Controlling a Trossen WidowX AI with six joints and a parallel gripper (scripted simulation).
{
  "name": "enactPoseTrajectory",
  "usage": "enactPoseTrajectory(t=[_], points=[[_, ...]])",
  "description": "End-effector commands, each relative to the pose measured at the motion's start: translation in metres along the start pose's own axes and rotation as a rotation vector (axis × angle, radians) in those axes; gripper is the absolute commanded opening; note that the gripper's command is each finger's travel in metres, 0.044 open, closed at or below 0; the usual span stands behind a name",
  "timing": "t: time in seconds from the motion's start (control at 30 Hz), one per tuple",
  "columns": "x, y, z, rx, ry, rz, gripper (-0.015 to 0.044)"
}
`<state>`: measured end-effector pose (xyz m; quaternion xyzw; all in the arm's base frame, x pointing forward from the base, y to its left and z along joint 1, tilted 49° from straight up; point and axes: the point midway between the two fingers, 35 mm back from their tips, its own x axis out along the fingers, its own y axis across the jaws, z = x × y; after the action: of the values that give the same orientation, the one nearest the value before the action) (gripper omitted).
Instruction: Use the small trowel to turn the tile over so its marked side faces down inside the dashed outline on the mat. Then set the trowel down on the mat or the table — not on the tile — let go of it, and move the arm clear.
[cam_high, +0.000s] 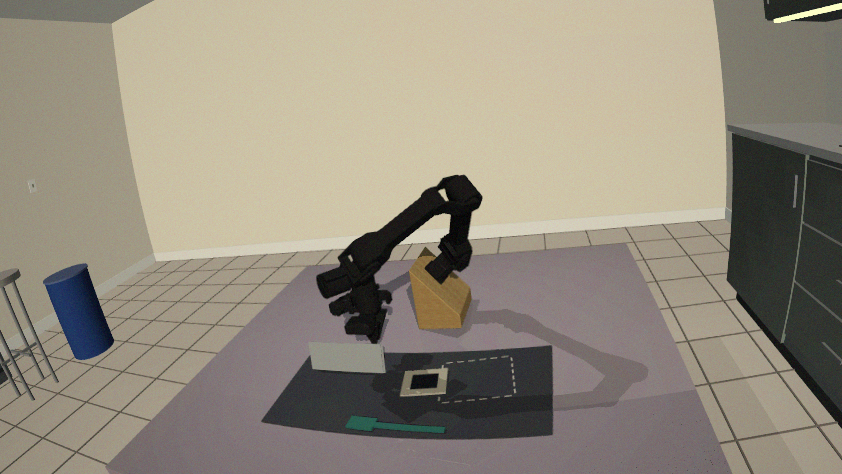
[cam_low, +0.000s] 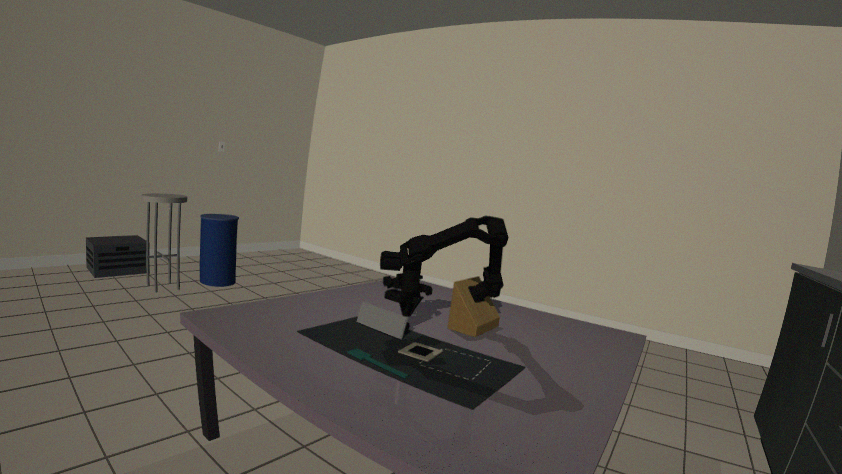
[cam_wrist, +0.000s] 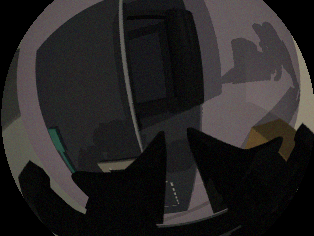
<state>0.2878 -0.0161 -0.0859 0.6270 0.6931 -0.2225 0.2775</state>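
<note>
Hovering near upright pale board (cam_high: 347, 357) (cam_low: 382, 320) | jaws (cam_high: 374, 340) (cam_low: 407, 313) slightly open, holding nothing | trowel (cam_high: 395, 425) (cam_low: 377, 363) (cam_wrist: 61, 146) on mat (cam_high: 500, 423) (cam_low: 465, 395) (cam_wrist: 75, 85)

A mauve table (cam_high: 565, 317) (cam_low: 329, 376) (cam_wrist: 250, 107) carries a dark mat (cam_high: 329, 400) (cam_low: 335, 335) (cam_wrist: 75, 75) and wooden block (cam_high: 438, 309) (cam_low: 469, 317) (cam_wrist: 272, 135).
</note>
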Motion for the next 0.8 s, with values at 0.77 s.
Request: enactPoseTrajectory(t=[0.77], points=[[0.001,0.062,-0.001,-0.003,0.003,0.003,0.0100]])
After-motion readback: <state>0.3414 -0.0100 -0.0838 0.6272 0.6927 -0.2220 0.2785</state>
